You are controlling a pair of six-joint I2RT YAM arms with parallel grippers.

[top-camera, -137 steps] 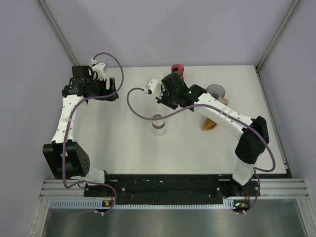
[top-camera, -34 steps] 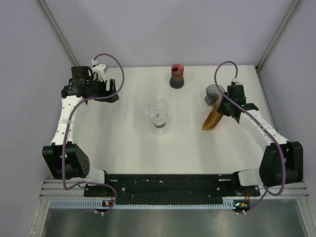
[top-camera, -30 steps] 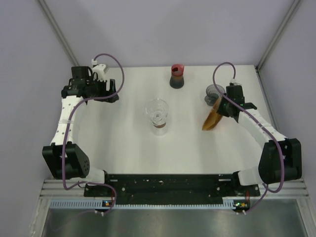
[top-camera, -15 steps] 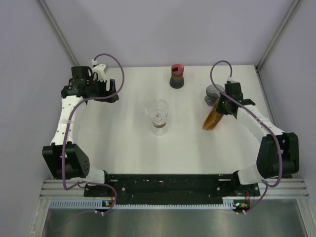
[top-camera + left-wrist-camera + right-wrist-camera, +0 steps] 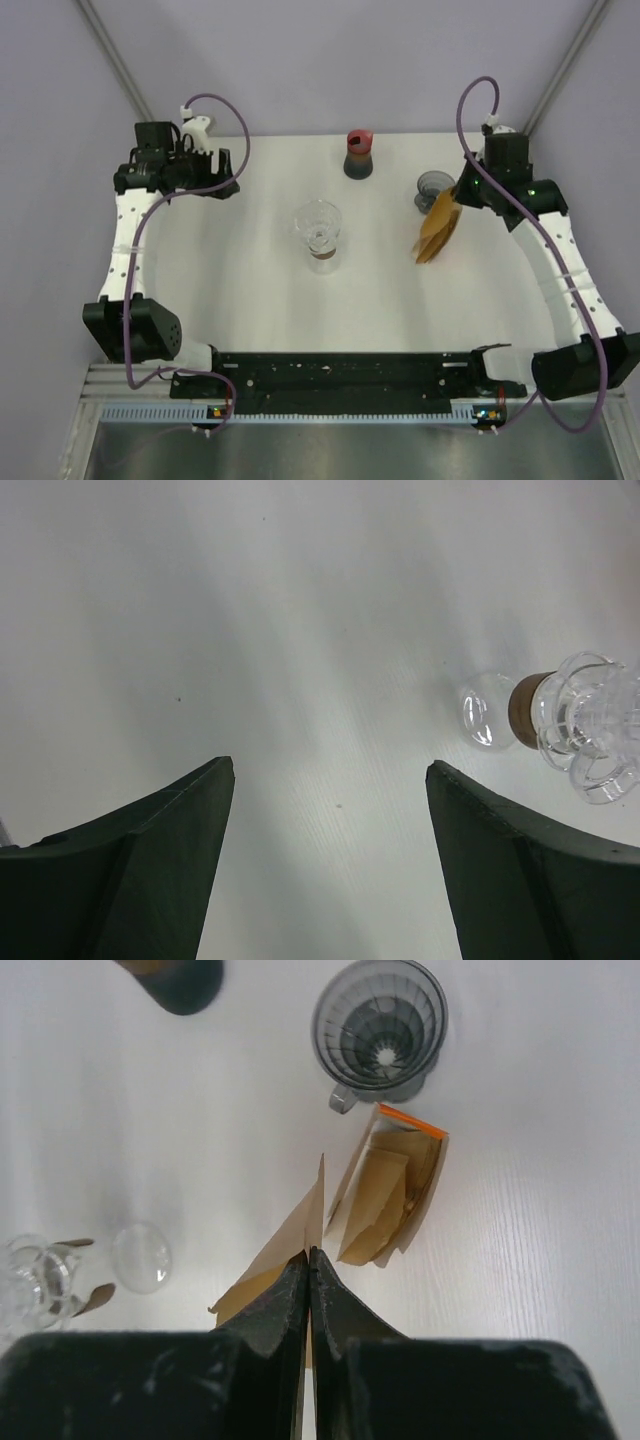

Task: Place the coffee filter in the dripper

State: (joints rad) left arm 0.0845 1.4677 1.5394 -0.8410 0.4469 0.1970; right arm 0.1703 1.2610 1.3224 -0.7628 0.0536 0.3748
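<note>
Right gripper [image 5: 310, 1257] has its two fingers pressed tight together, pinching a brown paper filter [image 5: 283, 1248] by the edge. The filter hangs in the air off the fingertips, folded flat with its pointy corner sticking up past the tips.

Right under and just beside it is the open pack of filters [image 5: 392, 1188] with the orange strip, lying flat on the white table [image 5: 250, 290]. The gray dripper [image 5: 380, 1022] sits upright just past the pack, touching or nearly touching it. The wrist view looks straight down into its ribbed cone. So the filter is close to the dripper but not in it.

Further out, the glass carafe [image 5: 585, 730] with the brown collar stands mid-table, well apart from all that. The dark bottle with the red cap [image 5: 359, 155] is at the back edge.

Left gripper [image 5: 330, 770] is way over on the far left with its fingers spread wide, nothing between them, just bare table below.
</note>
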